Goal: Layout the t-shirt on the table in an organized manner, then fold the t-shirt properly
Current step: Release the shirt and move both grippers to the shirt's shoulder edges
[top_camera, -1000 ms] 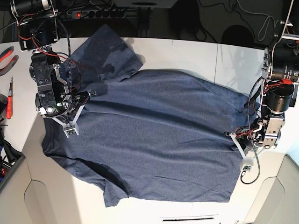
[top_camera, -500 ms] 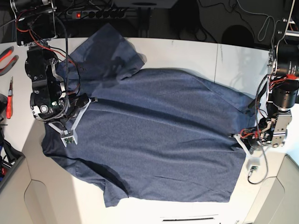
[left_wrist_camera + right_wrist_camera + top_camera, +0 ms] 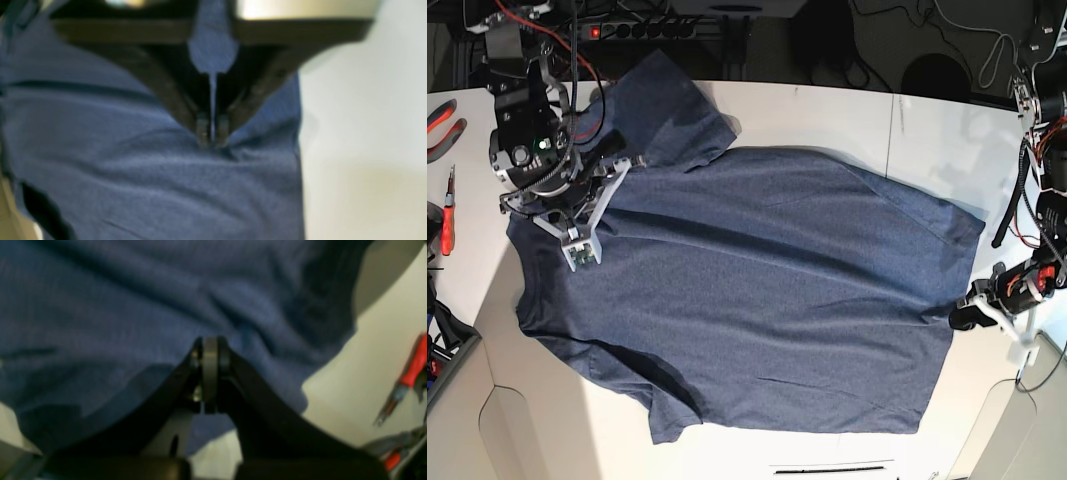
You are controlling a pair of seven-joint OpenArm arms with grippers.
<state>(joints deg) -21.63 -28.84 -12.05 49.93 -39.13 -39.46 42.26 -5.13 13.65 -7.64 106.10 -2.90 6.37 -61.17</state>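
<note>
White tabletop point(image 3: 847, 115) w/ the t-shirt point(image 3: 757, 290) spread nearly flat across it, plain side up, one sleeve angled toward the far edge. Compared to a sec ago the left gripper point(image 3: 212, 133) has let go of the hem and backed off it, jaws a crack apart, tips lifted clear of the cloth. Right gripper point(image 3: 209, 350) is pressed together on nothing and lifted toward the collar, so imo layout's about done and folding's next.

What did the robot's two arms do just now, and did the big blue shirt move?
The right gripper slid up along the dark navy-blue t-shirt toward the collar end, jaws together. The left gripper pulled off the hem toward the white table's edge; whether it let go isn't clear. The hem corner it left now lies flatter. Otherwise the shirt stayed spread out where it was, as did the red-handled tools.
</note>
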